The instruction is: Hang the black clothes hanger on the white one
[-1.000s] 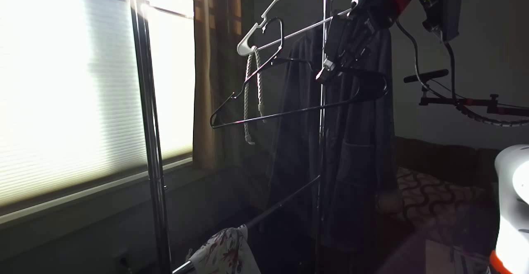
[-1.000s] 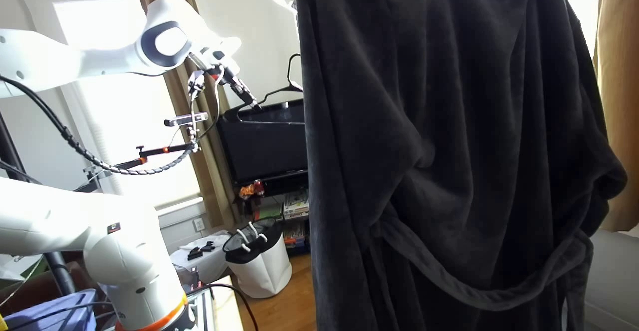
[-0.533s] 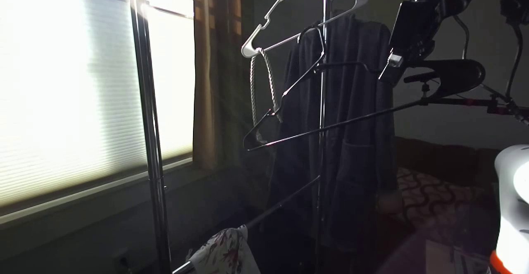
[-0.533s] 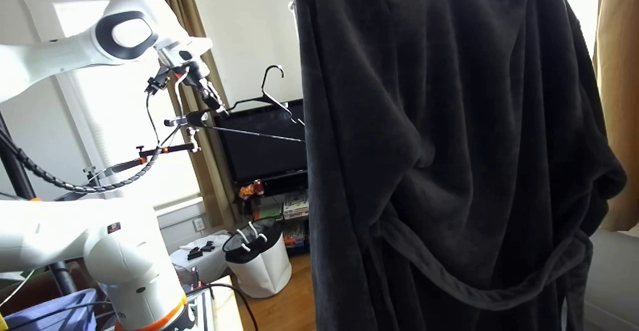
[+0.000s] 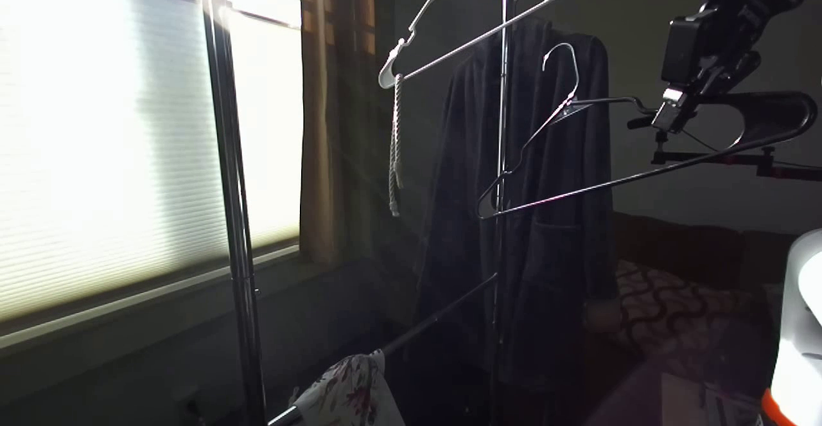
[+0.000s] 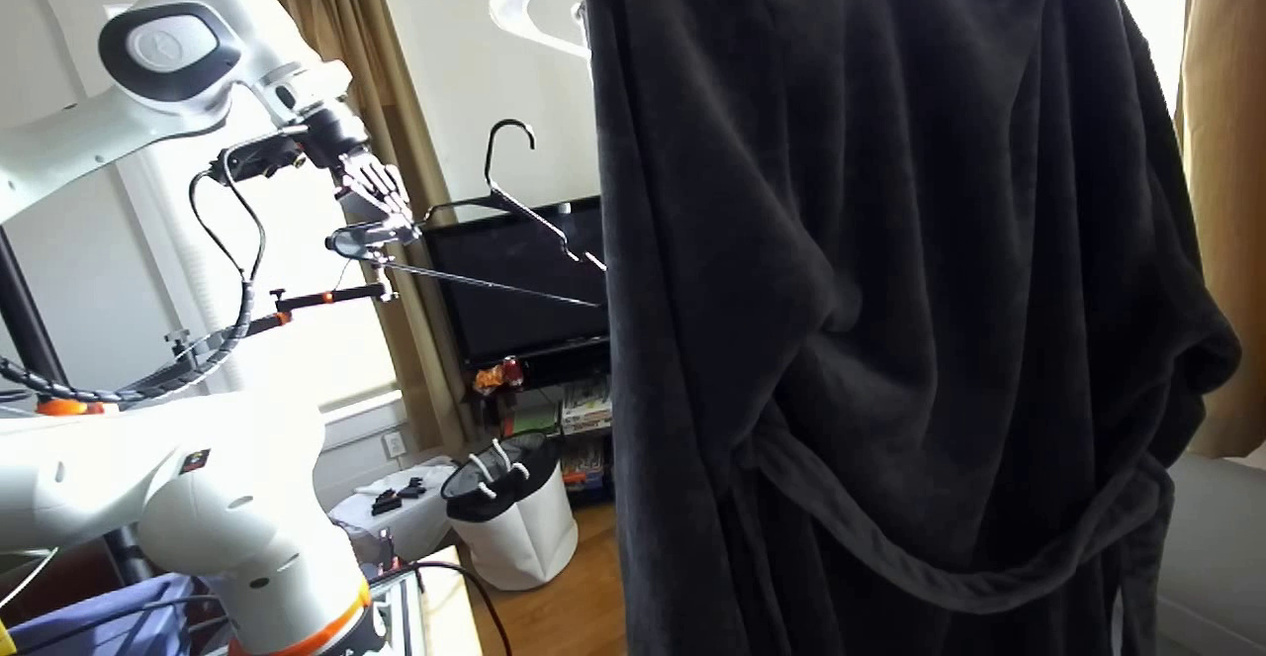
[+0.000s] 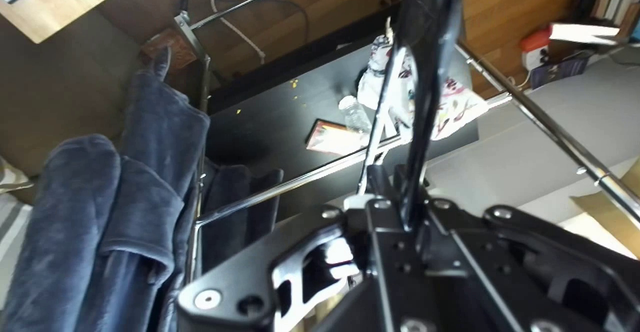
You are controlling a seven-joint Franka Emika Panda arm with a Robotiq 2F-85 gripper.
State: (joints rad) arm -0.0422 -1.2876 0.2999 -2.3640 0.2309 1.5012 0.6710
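The black clothes hanger (image 5: 587, 189) hangs in the air with its hook up, and its bottom bar slopes. It also shows in an exterior view (image 6: 502, 199), partly hidden by the robe, and large in the wrist view (image 7: 430, 56). My gripper (image 5: 668, 114) is shut on its upper arm near one end; the wrist view shows the arm between the fingertips (image 7: 395, 177). The white hanger (image 5: 475, 38) hangs at the rack top, its hook cut off by the frame. It also shows partly in an exterior view (image 6: 514, 11). The black hook is below and right of it, apart.
A dark robe (image 6: 890, 290) hangs on the rack. Chrome rack poles (image 5: 231, 156) stand around the white hanger. A cord (image 5: 394, 156) hangs from its left end. A floral cloth (image 5: 353, 387) lies on a lower bar. A camera arm (image 6: 326, 298) stands behind the gripper.
My gripper and the black hanger have moved right, away from the white hanger, in an exterior view; elsewhere this reads as left. The hooks no longer overlap the white bar. The white hanger has swung.
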